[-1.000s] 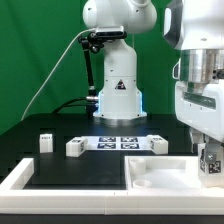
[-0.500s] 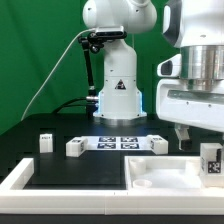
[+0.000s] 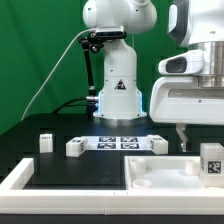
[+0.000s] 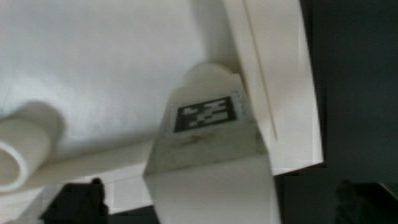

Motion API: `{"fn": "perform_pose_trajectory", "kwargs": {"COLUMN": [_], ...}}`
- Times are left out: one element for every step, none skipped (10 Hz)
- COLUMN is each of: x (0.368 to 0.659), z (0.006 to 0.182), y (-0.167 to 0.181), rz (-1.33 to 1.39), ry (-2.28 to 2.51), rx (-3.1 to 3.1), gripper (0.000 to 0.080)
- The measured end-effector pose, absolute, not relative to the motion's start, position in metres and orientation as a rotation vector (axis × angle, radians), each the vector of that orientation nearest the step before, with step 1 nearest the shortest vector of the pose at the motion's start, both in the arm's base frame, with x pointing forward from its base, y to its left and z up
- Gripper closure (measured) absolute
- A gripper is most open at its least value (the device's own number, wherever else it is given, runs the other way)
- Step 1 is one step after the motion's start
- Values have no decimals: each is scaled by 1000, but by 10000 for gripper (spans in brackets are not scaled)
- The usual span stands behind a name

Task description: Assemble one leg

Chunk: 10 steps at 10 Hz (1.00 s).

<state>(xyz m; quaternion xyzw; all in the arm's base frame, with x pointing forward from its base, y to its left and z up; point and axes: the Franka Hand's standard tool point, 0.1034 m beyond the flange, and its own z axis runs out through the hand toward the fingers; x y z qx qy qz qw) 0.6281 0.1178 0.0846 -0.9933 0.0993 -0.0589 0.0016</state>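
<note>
A white leg (image 3: 211, 160) with a black-and-white tag stands upright on the right corner of the large white rimmed panel (image 3: 165, 178). My gripper (image 3: 207, 138) hangs just above it, open, with one finger (image 3: 181, 136) showing left of the leg. In the wrist view the leg (image 4: 214, 120) stands between my spread fingertips (image 4: 80, 203), untouched by either, with the gripper (image 4: 222, 207) centred over it. Three more legs (image 3: 46, 141) (image 3: 75, 147) (image 3: 158, 144) stand on the black table.
The marker board (image 3: 118, 142) lies between the loose legs. The robot base (image 3: 118, 90) stands behind it. A white L-shaped frame (image 3: 20, 178) edges the table's front left. A rounded white stub (image 4: 18, 150) sits on the panel in the wrist view.
My gripper has risen off the leg, which stays standing on the panel's right corner. The other legs have not moved.
</note>
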Motion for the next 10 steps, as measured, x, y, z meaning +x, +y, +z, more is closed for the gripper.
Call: {"fn": "perform_pose_trajectory", "kwargs": {"x": [629, 629, 629, 629, 629, 629, 629, 629, 629, 629], "z": [85, 86, 86, 85, 85, 85, 85, 85, 85, 84], "y": [116, 116, 116, 113, 113, 113, 112, 112, 112, 112], "rz": [-188, -189, -189, -189, -188, -188, -188, -188, -188, -187], "ry": [184, 61, -27, -182, -137, -136, -136, -136, -136, -131], "rx": [-3132, -3143, -3149, -3159, -3159, -3160, -3160, -3160, -3160, -3160], "gripper": [150, 150, 150, 150, 150, 165, 165, 336, 508, 508]}}
